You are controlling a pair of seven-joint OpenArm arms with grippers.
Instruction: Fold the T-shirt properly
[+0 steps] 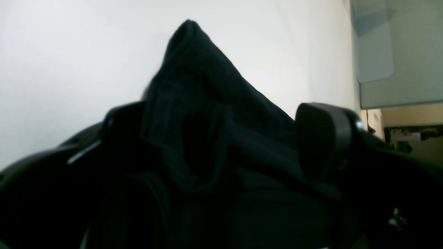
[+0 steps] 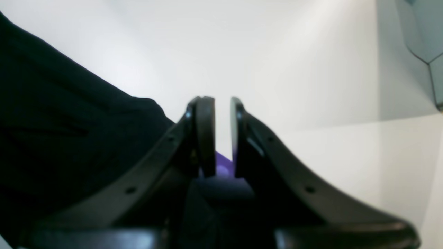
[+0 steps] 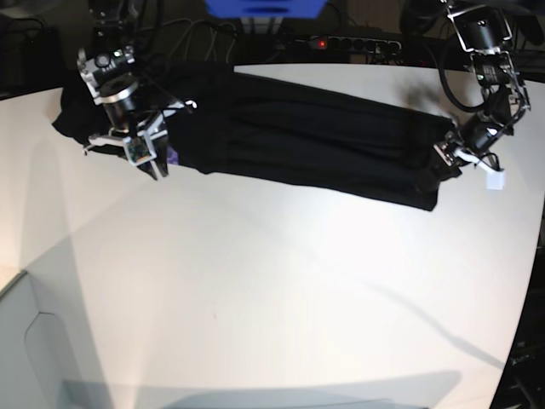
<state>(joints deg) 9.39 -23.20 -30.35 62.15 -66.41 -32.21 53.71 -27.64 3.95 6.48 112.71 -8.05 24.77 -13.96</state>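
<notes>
step: shirt is stretched in a long dark band between the two arms, so this looks like the spreading or lengthwise-fold stage, not the final tidy-up.
shirt place: on the white table, running from about 10 o'clock to 3 o'clock across the far half in the base view.
left gripper: jaws stand wide, with a peak of black cloth bunched between them in its wrist view; it looks draped there, not pinched.
right gripper: jaws narrow, a sliver of purple patch showing low beyond the gap between them, black cloth lying at 9 o'clock.
next move: likely calls for the left jaws to close on that corner, then an even pull.
cloth: soft, matte, ribbed with long creases; floppy, will sag.
fingers: smooth curved black plastic.
</notes>
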